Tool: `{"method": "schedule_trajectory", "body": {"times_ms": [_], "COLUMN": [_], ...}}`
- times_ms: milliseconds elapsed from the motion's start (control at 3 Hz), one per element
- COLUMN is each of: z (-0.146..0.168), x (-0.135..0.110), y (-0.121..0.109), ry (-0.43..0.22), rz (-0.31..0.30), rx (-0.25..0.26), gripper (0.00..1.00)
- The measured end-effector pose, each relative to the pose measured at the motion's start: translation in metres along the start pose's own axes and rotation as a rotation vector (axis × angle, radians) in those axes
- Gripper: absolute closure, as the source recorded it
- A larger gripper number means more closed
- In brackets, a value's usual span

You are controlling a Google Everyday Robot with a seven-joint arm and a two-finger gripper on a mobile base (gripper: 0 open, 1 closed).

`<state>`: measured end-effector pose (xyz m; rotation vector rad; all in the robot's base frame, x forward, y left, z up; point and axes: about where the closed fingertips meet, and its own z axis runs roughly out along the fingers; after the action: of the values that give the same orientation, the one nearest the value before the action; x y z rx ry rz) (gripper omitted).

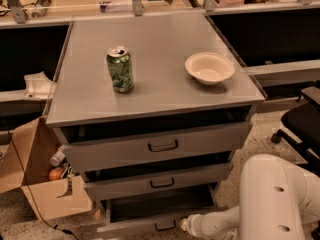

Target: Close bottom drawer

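The bottom drawer (150,227) stands pulled out at the foot of the grey cabinet, showing its shallow flat tray (160,202) and a small dark loop handle (165,226). My gripper (184,226) is low at the bottom edge of the view, right at the drawer's front just right of the handle. The white arm (275,199) reaches in from the lower right. Whether the gripper touches the front cannot be told.
The top drawer (160,145) and middle drawer (160,182) sit slightly out. A green can (120,69) and a white bowl (209,68) stand on the cabinet top. An open cardboard box (40,184) is on the floor at left, a black chair (302,124) at right.
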<state>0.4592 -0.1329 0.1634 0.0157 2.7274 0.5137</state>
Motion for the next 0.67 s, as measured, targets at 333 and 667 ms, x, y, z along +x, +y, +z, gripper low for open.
{"method": "schedule_trajectory", "body": {"times_ms": [333,667], "z": [-0.0009,0.0016], "x": [-0.0108,-0.0163], "y": [0.0049,0.0041], "ry": [-0.037,-0.054], "rz": [0.016,0.028], "rx": [-0.012,-0.012], "gripper": [1.0,1.0]}}
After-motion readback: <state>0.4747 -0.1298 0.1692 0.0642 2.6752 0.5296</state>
